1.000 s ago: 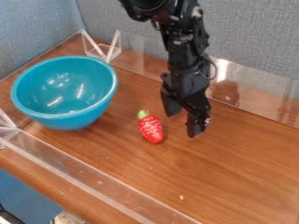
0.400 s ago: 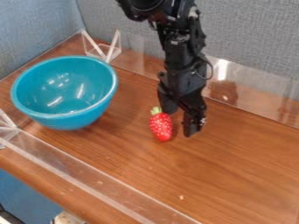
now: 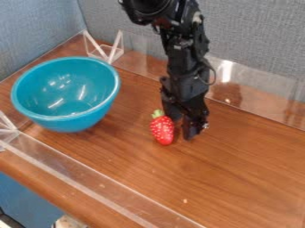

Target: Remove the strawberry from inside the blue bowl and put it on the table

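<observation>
Black pincer point(image 3: 181, 126) points straight down at the worktop point(image 3: 238, 169), its jaws partly open and set beside the strawberry point(image 3: 162, 130); whether they actually press on it cannot be told from this view. The strawberry sits on the wood surface, well apart from the blue bowl point(image 3: 66, 93), which lies empty to the left. Judged from this layout, the task is at its placing stage, with the fruit already out of the bowl. The next move calls for clear separation of jaws and fruit, then a vertical retreat that avoids tipping it.
</observation>
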`<state>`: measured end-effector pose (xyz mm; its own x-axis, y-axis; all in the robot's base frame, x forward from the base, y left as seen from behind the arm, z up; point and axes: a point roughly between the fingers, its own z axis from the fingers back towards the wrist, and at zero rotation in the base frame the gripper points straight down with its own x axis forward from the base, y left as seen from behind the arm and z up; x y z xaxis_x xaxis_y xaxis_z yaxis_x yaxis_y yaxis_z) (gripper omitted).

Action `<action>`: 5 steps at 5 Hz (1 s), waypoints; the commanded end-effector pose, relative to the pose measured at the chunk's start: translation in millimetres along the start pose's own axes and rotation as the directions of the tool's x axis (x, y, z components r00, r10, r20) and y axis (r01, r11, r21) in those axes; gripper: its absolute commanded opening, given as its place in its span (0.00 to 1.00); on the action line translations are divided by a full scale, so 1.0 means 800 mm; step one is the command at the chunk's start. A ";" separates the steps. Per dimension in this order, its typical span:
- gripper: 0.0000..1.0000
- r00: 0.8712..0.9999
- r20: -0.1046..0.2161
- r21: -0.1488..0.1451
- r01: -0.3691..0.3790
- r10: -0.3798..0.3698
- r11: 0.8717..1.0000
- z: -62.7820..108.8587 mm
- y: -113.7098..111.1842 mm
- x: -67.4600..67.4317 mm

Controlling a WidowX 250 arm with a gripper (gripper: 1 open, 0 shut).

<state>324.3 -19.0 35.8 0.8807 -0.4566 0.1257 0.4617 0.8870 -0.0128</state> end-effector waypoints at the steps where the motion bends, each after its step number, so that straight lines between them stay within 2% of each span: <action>1: 0.00 1.000 0.030 0.021 0.000 0.000 1.000 0.016 0.004 0.003; 3: 0.00 0.998 0.063 0.033 0.013 -0.015 0.999 0.051 0.003 0.000; 4: 1.00 0.998 0.058 0.037 0.017 -0.019 0.999 0.056 0.003 -0.007; 5: 1.00 0.999 0.041 0.037 0.031 -0.032 0.999 0.056 0.000 -0.017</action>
<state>303.2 -12.4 57.9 0.8741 -0.4733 0.1092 0.4768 0.8790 -0.0074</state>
